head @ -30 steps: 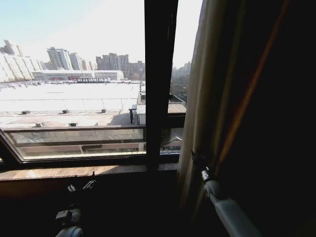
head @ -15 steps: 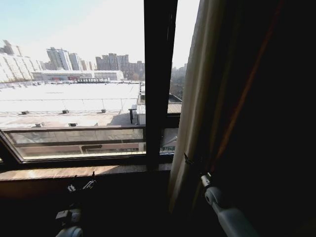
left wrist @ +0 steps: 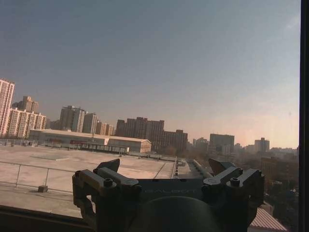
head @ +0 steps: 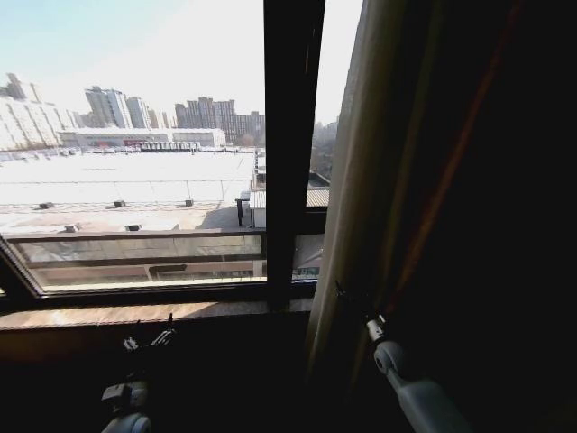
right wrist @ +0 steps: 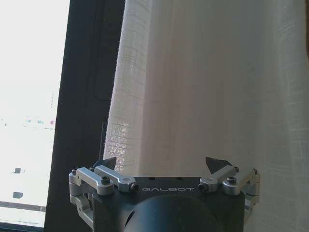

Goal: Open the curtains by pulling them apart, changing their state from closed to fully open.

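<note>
My right gripper point(right wrist: 163, 166) is open with the curtains point(right wrist: 203, 87) right in front of it, so I should close on the edge fold and pull sideways slowly.

- The head camera looks forward and slightly down from behind both arms at the window frame point(head: 290, 144), with the sill point(head: 135, 314) low and the curtains point(head: 361, 180) bunched on the right.
- The left wrist camera peers over the left hand point(left wrist: 166, 166) straight out through the glass at the rooftops point(left wrist: 72, 164), which the head view also shows.
- The right wrist camera sits just behind the right hand point(right wrist: 161, 164), close up to the curtains' cloth edge beside the dark frame, a spot shared with the head view.
</note>
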### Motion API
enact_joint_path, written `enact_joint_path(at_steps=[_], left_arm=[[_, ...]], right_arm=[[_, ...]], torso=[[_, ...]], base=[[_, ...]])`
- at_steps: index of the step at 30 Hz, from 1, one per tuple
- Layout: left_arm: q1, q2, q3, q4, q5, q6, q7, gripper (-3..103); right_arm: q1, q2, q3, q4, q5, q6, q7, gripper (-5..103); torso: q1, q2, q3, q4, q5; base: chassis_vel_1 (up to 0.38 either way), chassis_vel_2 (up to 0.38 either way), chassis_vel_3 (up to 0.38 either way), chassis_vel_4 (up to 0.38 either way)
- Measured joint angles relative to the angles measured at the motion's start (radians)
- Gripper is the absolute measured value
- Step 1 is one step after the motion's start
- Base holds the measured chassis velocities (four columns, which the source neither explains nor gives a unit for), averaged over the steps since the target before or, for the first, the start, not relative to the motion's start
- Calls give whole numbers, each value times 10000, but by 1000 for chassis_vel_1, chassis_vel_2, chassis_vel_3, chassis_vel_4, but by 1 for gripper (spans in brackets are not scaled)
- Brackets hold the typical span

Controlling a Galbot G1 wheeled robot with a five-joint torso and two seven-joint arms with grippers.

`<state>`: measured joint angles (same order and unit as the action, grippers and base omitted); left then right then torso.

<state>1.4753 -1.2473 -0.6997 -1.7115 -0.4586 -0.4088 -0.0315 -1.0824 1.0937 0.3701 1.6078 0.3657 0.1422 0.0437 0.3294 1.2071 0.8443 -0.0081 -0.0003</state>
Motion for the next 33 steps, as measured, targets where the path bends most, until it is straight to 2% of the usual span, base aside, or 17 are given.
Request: enact_joint_path(at_steps=[14,33], left_arm=[[0,0,-1,0,0,-1,0,100],[-1,0,-1,0,0,0,0,100]], right_arm=[[12,6,0,-14,-8,-2,14,100],[18,5,-2,-20,-9,-1,19,100]], torso=[[-1,1,0,0,-3],[-1,0,-1,0,2]], base=[[190,142,-180,-140],[332,339,-333,-330]])
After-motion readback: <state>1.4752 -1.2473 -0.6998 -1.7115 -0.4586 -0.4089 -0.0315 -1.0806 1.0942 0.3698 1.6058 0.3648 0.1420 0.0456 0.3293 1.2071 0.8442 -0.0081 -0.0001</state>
